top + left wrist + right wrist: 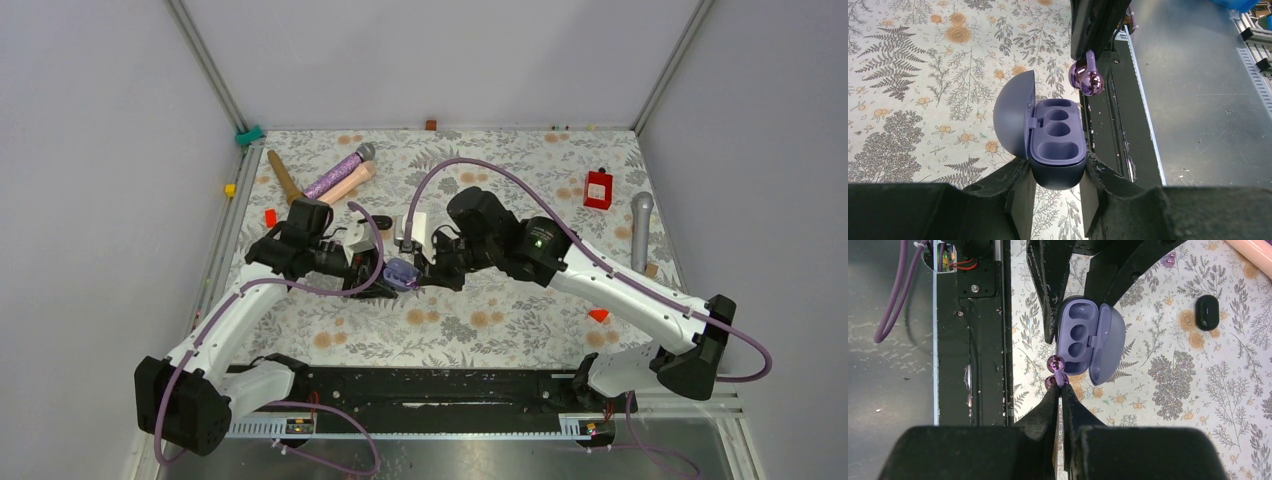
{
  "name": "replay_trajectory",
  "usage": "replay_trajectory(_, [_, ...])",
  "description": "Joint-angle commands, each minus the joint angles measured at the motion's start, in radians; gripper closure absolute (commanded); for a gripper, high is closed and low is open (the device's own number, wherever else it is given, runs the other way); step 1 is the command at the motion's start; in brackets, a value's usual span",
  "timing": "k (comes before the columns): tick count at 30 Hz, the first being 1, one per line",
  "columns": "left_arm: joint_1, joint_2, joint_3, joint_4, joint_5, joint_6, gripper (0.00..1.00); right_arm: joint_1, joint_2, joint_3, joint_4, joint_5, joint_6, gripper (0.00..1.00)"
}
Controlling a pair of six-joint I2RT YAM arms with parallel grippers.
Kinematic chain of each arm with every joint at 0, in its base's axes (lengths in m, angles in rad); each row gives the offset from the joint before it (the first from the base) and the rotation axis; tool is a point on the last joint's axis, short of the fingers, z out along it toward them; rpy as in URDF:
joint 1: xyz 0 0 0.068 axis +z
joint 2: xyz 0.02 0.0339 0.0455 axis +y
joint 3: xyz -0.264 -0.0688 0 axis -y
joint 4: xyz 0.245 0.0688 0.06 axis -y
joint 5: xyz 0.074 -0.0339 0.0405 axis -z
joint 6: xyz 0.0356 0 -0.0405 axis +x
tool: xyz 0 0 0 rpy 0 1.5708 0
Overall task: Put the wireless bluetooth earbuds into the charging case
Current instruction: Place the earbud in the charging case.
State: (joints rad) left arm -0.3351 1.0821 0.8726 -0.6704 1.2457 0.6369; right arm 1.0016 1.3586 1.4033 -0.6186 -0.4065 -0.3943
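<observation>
Left wrist view has the charging case [1058, 150] clamped by its body between the left fingers [1018, 190], lid swung open to one side and every well in the tray empty. On the top external view this puts the case near the middle of the surface [520, 320], between the two arms; it is held well above the cloth.

The right fingers [1050, 405] are pinched nearly closed on the stem of a purple earbud [1055, 365]. The bud hangs just beside the case rim on the side away from the lid hinge, close to one end well but not yet over it. A second purple earbud [1168, 260] appears to lie on the surface beyond the case, toward the far edge, with a small black case [1207, 312] near it.

The step in hand looks like the first insertion: the bud has been brought to the case and needs seating. The next move calls for a short sideways shift over the end well, the bud turned so its rounded head matches the recess, then a gentle descent and release. The left fingers would need to keep the case steady meanwhile, since a push off-centre could tip it or close the lid.
</observation>
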Motion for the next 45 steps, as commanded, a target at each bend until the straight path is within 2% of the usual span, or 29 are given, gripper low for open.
replay_trajectory(1, [-0.008,-0.003,0.019,0.004,0.043,0.032,1.0,0.02,0.004,0.019,0.018,0.053,-0.018,0.99])
replay_trajectory(10, [-0.013,0.006,0.02,0.003,0.054,0.028,1.0,0.028,0.015,0.011,0.051,0.118,0.0,1.0])
replay_trajectory(40, [-0.014,-0.011,0.017,0.003,0.061,0.031,1.0,0.069,0.073,0.002,0.054,0.134,0.004,0.99])
replay_trajectory(43, [-0.013,-0.011,0.017,0.003,0.061,0.033,1.0,0.069,0.071,0.003,0.053,0.131,0.004,0.97])
replay_trajectory(45, [-0.014,-0.01,0.017,0.003,0.061,0.033,1.0,0.07,0.067,0.006,0.05,0.128,0.003,0.92])
